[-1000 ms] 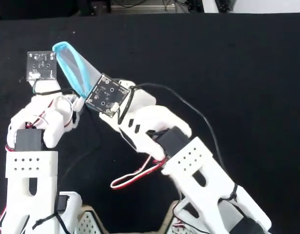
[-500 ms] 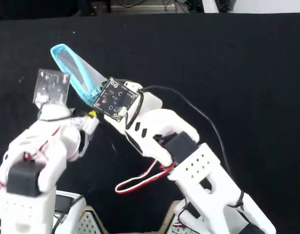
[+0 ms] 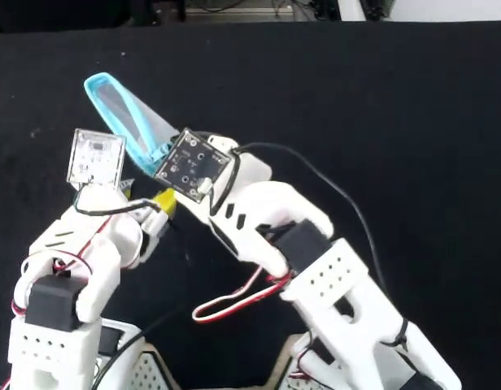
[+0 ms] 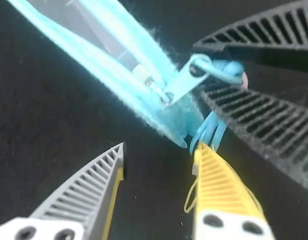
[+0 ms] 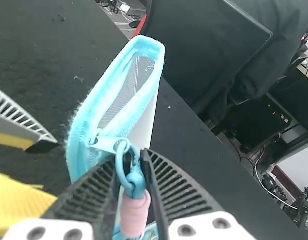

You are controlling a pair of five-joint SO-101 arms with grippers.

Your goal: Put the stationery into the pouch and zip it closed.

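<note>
The blue pouch [image 3: 120, 110] is held up off the black desk [image 3: 356, 97]. The right gripper [image 5: 129, 172] has its fingers squeezed narrow on the near end of the pouch, right where the blue cord loop [image 5: 125, 162] hangs. The left gripper [image 4: 159, 185] is just beside that same end of the pouch. Its fingers are wide apart with nothing in them. The little zipper tab [image 4: 181, 82] sticks out from the pouch, close in front of those open fingers.

I think the job now is to grab the tab. To do it well, the left fingers should go one on each side of the flat tab. They should pinch only the tab, not the cord. Then they should pull straight along the pouch's edge while the right gripper holds the end firm.
</note>
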